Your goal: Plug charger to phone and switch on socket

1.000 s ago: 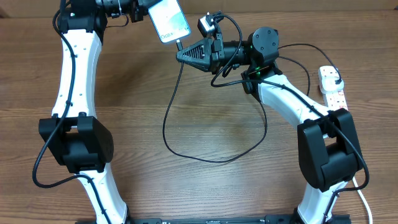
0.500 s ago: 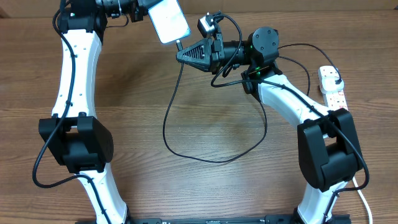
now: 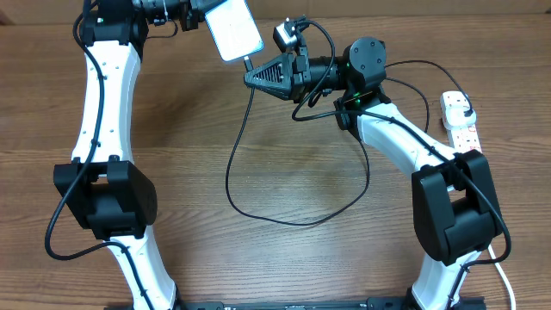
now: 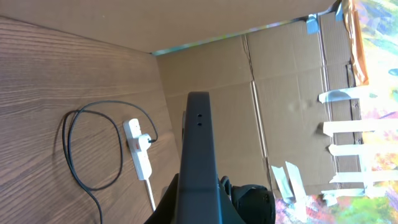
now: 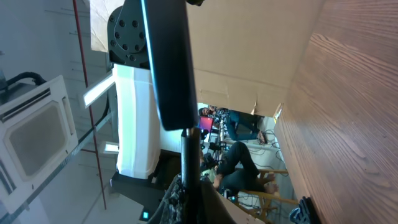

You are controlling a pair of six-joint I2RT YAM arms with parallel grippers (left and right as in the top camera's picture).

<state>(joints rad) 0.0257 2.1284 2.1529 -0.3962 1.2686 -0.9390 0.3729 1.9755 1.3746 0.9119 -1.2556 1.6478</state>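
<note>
The phone [image 3: 232, 27], light blue-teal screen up, is held in the air at the top centre by my left gripper [image 3: 200, 10], which is shut on its far end. It shows edge-on in the left wrist view [image 4: 198, 155] and the right wrist view [image 5: 168, 62]. My right gripper [image 3: 251, 76] is shut on the charger's connector end, whose tip [image 3: 247, 61] meets the phone's lower edge. The thin black charger cable [image 3: 258, 211] loops down over the table. Its white plug [image 3: 465, 112] sits in the white socket [image 3: 459, 120] at the right edge.
The socket also shows in the left wrist view [image 4: 140, 155] with the cable loop [image 4: 93, 155] beside it. Cardboard walls [image 4: 249, 93] stand behind the wooden table [image 3: 258, 155]. A white cord [image 3: 502, 275] runs off at the lower right.
Since one second ago nothing has visibly moved.
</note>
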